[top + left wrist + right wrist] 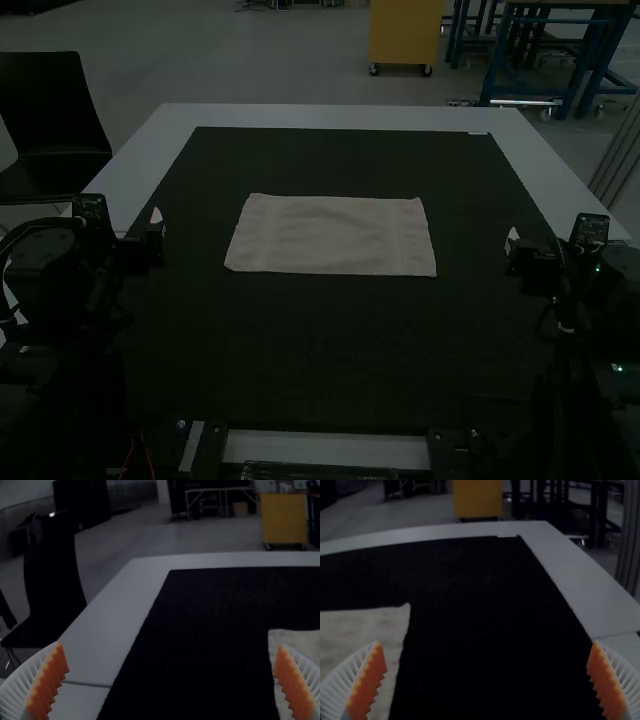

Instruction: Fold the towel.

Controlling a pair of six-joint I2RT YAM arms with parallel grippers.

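Observation:
A pale beige towel [332, 235] lies flat as a wide rectangle at the middle of the dark mat, its edges fairly straight. My left gripper [157, 222] is held off to the left of the towel, and my right gripper [511, 240] off to its right, neither touching it. In the left wrist view the left gripper [172, 680] has its fingers wide apart, with part of the towel [301, 642] beyond. The right gripper [487, 680] is likewise spread with nothing between its fingers; a towel corner [385, 625] shows in that view.
A black mat [330, 345] covers most of the light table [330, 116], whose pale border runs along the far edge and both sides. A black chair [50, 120] stands beyond the table's left side.

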